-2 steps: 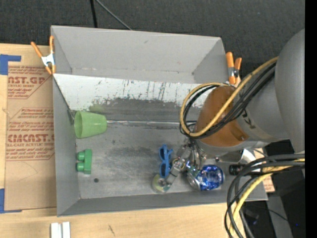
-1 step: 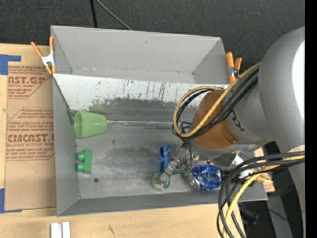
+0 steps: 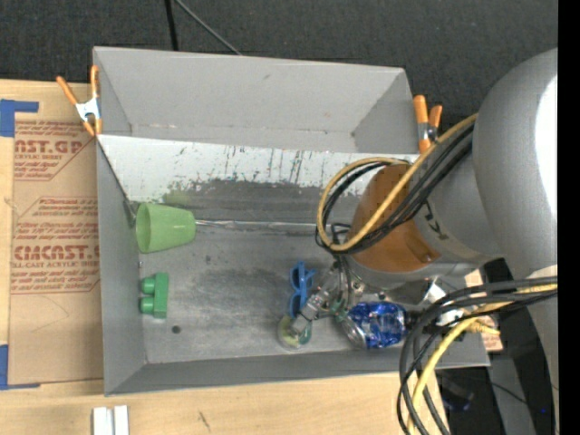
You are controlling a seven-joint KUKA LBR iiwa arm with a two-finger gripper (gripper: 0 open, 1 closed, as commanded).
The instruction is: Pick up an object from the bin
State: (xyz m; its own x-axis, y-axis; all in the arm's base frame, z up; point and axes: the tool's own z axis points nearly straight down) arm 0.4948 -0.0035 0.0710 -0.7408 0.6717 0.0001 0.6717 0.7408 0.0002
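Note:
My gripper (image 3: 324, 301) is low over the bin's floor near the front wall, right of the middle, under the arm's orange cover. A blue plastic clip-like piece (image 3: 300, 285) lies just to its left, touching or almost touching it. A small pale green round thing (image 3: 293, 333) sits just below and left of the gripper, against the front wall. A blue shiny drink can lies to its right, partly under the arm.
A light green plastic cup (image 3: 164, 227) lies on its side at the bin's left wall. A small green block (image 3: 154, 295) sits below it. The arm and its cables cover the bin's right part.

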